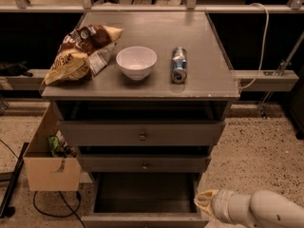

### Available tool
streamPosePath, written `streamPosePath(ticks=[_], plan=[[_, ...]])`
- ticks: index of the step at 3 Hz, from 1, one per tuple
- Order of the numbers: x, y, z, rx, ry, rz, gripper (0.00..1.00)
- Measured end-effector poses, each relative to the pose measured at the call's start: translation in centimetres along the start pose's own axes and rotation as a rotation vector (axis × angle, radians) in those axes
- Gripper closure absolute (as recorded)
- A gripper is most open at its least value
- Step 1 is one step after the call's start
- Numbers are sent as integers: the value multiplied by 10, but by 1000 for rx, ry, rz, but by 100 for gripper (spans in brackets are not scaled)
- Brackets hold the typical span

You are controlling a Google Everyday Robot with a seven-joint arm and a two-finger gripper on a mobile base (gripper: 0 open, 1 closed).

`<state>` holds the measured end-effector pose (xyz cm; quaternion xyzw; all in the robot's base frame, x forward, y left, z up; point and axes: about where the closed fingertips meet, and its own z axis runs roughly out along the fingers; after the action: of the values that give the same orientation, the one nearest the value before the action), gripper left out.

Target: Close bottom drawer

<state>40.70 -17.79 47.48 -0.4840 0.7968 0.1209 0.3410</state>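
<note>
The bottom drawer (142, 194) of the grey-brown cabinet is pulled out, showing its dark boxy inside; its flat grey front (142, 220) lies along the bottom edge of the view. My gripper (205, 202) shows as a pale tan tip at the end of my white arm (259, 209), coming in from the lower right. It sits just right of the drawer's front right corner, close to it. The middle drawer (145, 164) with a small knob and the top drawer (141, 134) with a round knob are pushed in.
On the cabinet top (199, 80) lie a chip bag (78, 53), a white bowl (136, 61) and a can on its side (179, 64). A cardboard box (47, 160) with items stands on the floor left of the cabinet, with a cable (52, 208) beside it.
</note>
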Motion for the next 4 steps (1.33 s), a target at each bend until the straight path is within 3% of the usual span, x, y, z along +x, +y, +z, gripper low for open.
streamPosePath(ticks=[1, 3, 4], plan=[[37, 32, 29, -40, -1, 70, 100], [113, 72, 102, -116, 4, 202, 100], [113, 72, 102, -116, 4, 202, 100]])
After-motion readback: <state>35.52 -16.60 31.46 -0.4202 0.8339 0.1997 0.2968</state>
